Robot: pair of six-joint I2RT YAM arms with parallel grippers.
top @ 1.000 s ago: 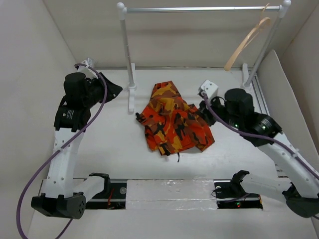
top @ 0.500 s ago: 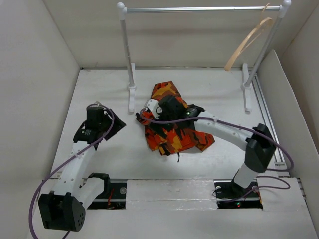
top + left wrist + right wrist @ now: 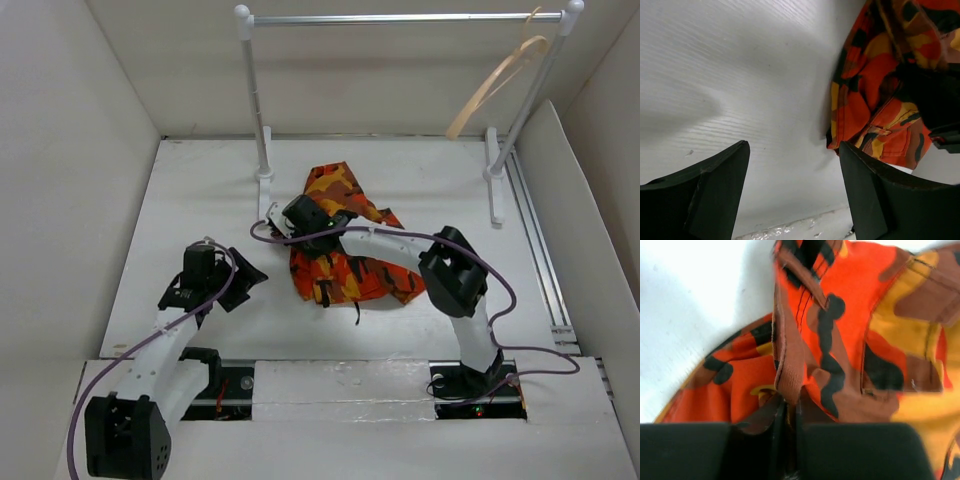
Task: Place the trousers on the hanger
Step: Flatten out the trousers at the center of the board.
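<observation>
While your right gripper [image 3: 790, 415] is pinching a fold of the trousers [image 3: 350, 275], you should be lifting slowly — no yanking — and your left gripper [image 3: 794, 165] is hanging open nearby.

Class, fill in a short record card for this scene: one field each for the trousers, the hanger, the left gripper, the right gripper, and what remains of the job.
trousers: crumpled in a heap on the table, in front of the rail
hanger: hooked on the rail's right end, bare
left gripper: jaws open, nothing between them, over bare table beside the trousers
right gripper: jaws shut on a fold of the trousers
remaining: trousers not yet on the hanger
</observation>
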